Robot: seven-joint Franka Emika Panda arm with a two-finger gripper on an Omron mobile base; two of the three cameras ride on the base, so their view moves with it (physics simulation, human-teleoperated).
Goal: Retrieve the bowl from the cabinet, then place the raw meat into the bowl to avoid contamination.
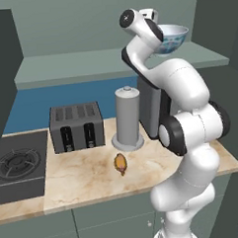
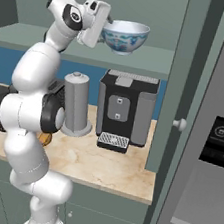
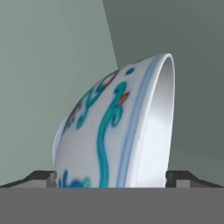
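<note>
- I assess this as a rendered domestic kitchen.
- Marble-look counter (image 1: 89, 179) over grey-green drawers (image 1: 111, 220).
- Gas hob (image 1: 17, 166) set at the counter's left end.
- Toaster (image 1: 77, 127), grey canister (image 1: 127, 118) and coffee machine (image 2: 126, 108) stand along the blue backsplash (image 1: 65, 99).
- Open wall cabinet (image 1: 87, 43) above; I note a tall appliance with a dark display (image 2: 220, 144) at right.

White bowl (image 3: 118, 131) with teal scrolls; orange-brown raw meat (image 1: 121, 163).

Arm (image 1: 188, 137): glossy white rounded links, black bands and round caps at joints. Boxy white hand (image 2: 96, 22) above the canister and coffee machine. Small dark finger tips (image 3: 41, 178).
</note>
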